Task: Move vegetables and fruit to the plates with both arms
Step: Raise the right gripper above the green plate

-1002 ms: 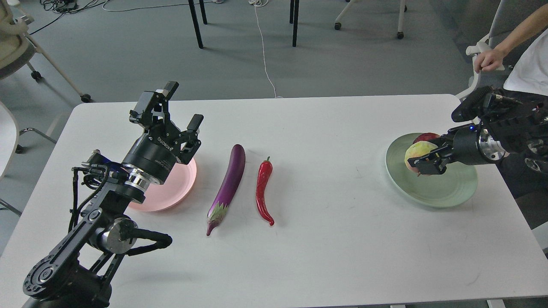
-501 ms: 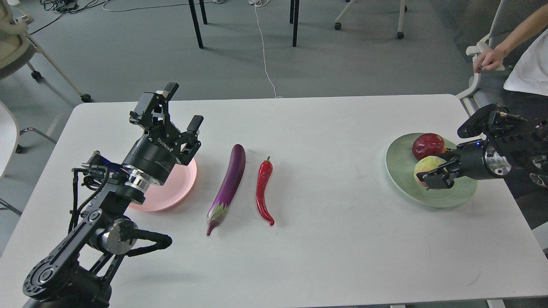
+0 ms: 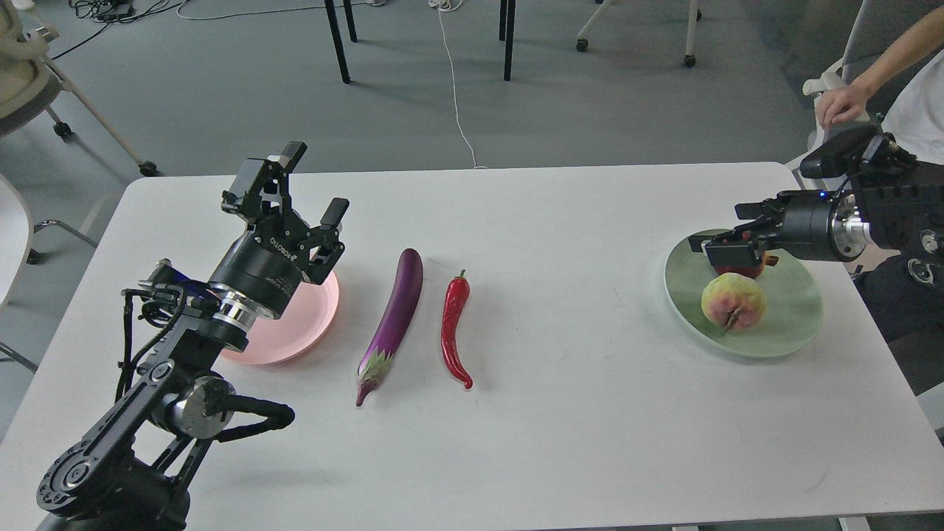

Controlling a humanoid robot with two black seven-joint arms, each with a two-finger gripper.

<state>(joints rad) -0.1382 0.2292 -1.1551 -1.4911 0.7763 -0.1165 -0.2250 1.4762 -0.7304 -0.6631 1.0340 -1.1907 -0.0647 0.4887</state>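
Observation:
The purple eggplant (image 3: 394, 318) and the red chili pepper (image 3: 453, 327) lie side by side on the white table (image 3: 560, 413), near its middle. The salmon pink plate (image 3: 295, 332) lies to their left, partly hidden by my left arm. My left gripper (image 3: 311, 186) is open and empty above that plate's far edge. The mint green plate (image 3: 789, 324) at the right holds the yellow-green, pink-blushed fruit (image 3: 732, 301) and the dark red pomegranate (image 3: 743, 270), which is mostly hidden behind my right gripper. My right gripper (image 3: 719, 228) is open and empty, just above the plate's far left part.
A person's hand (image 3: 837, 110) and arm are at the far right behind the table. Chair and table legs and cables stand on the grey floor beyond the far edge. The table's right edge runs close to the green plate.
My right gripper has let go of the yellow-green fruit, which now lies on the green plate, and has risen and moved back over the pomegranate. The left arm has barely moved.

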